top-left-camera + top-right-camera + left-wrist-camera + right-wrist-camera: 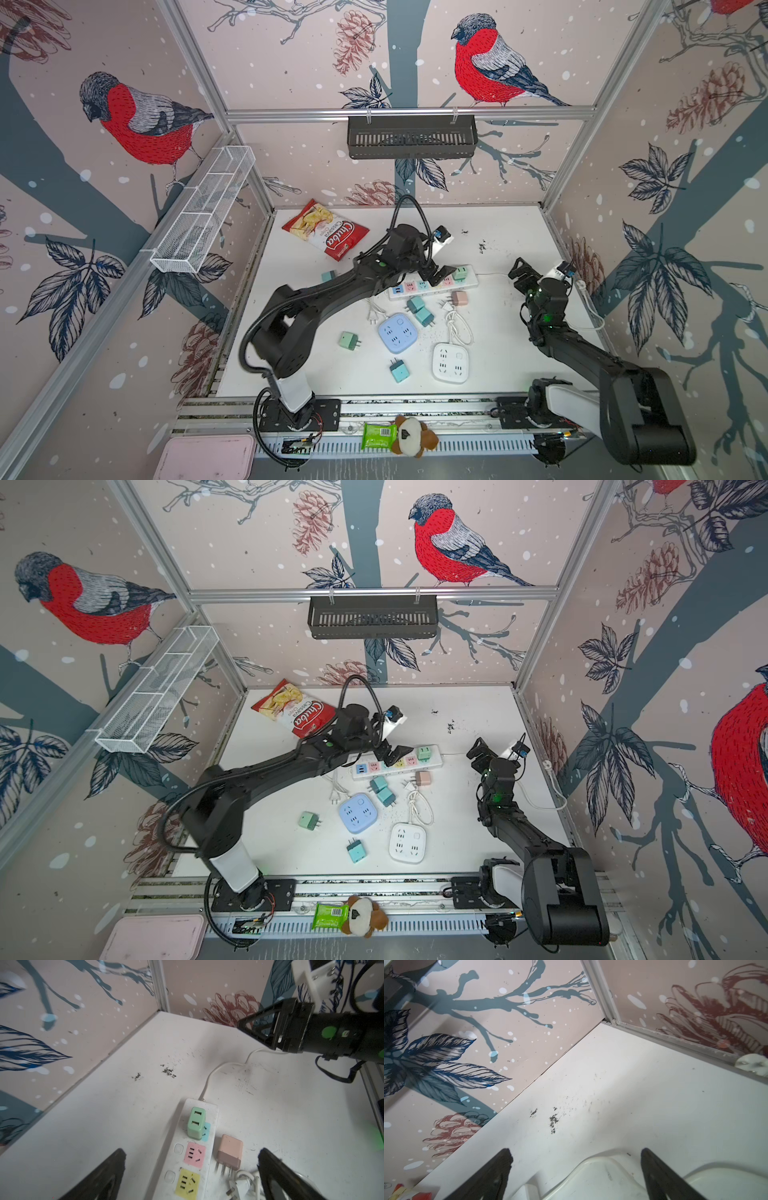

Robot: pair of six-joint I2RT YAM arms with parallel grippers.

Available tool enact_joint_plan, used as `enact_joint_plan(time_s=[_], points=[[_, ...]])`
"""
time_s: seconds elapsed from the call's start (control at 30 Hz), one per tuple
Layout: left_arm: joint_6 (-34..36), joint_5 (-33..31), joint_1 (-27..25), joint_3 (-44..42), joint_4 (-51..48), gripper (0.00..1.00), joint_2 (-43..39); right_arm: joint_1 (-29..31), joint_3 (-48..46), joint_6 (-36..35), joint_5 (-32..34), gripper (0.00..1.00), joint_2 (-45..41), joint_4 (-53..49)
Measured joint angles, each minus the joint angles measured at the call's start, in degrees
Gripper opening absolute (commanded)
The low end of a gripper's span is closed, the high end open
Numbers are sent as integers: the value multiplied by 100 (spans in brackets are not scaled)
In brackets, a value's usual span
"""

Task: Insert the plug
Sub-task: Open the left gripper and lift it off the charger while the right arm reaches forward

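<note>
The green plug (196, 1124) is standing upright in the power strip (213, 1109), in the socket nearest its cord (209, 1076). The left tool (191, 1150) is hovering over the strip, spread wide and gripping nothing. The right tool (576, 1151) is gaping wide beyond the strip's cord end.

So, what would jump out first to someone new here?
The green plug standing in the end socket of the strip, mid-table, with the left gripper open over the strip. Then the pink plug lying loose beside it, and the red chips bag back left.

Black arms (324, 291), white base links (293, 388), green lights (547, 318)
</note>
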Motion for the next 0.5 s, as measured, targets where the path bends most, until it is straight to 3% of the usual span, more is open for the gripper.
enact_joint_plan(time_s=[0.2, 0.4, 0.5], points=[[-597, -1412, -7, -1764, 505, 99, -1884, 1281, 501, -98, 658, 95, -691, -1143], [-876, -2527, 186, -2236, 662, 99, -2754, 2533, 1178, 26, 1397, 93, -822, -2358], [-907, -2885, 278, -2400, 702, 99, -3014, 2830, 1344, 90, 1589, 91, -804, -2868]])
